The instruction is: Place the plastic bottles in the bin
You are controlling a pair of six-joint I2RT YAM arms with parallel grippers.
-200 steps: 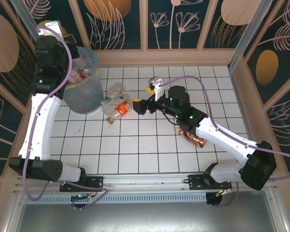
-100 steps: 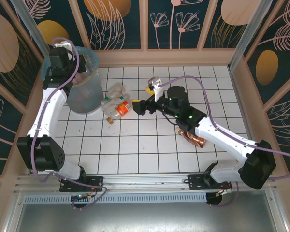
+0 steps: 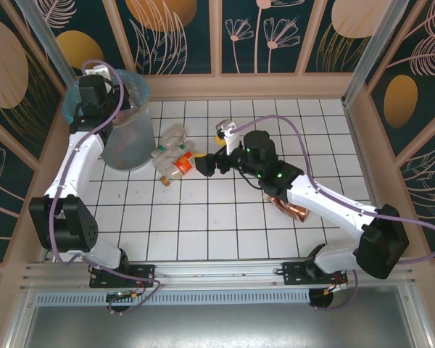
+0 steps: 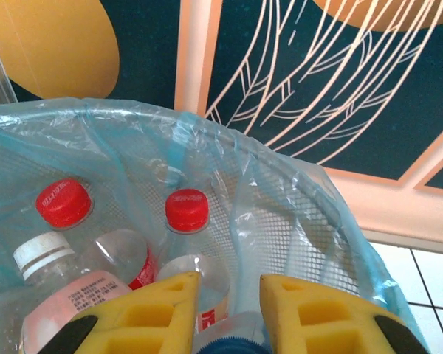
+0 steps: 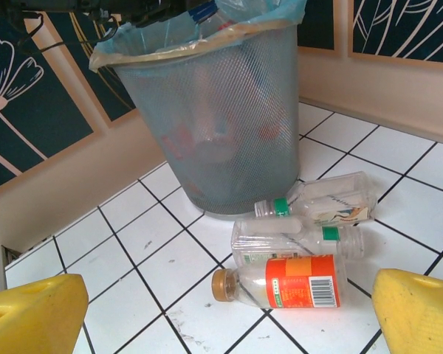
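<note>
Left end effector (image 4: 229, 289) grips blue-capped bottle (image 4: 229, 341) above bin (image 4: 229, 140) rim; right end effector (image 5: 225, 313) splayed.

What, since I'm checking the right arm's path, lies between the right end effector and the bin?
Three plastic bottles lie on their sides there, the orange-labelled bottle nearest the right end effector, as the right wrist view shows.

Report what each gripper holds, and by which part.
Left gripper: shut on a blue-capped bottle, gripped near its cap end, over the bin. Right gripper: open, holding nothing.
</note>
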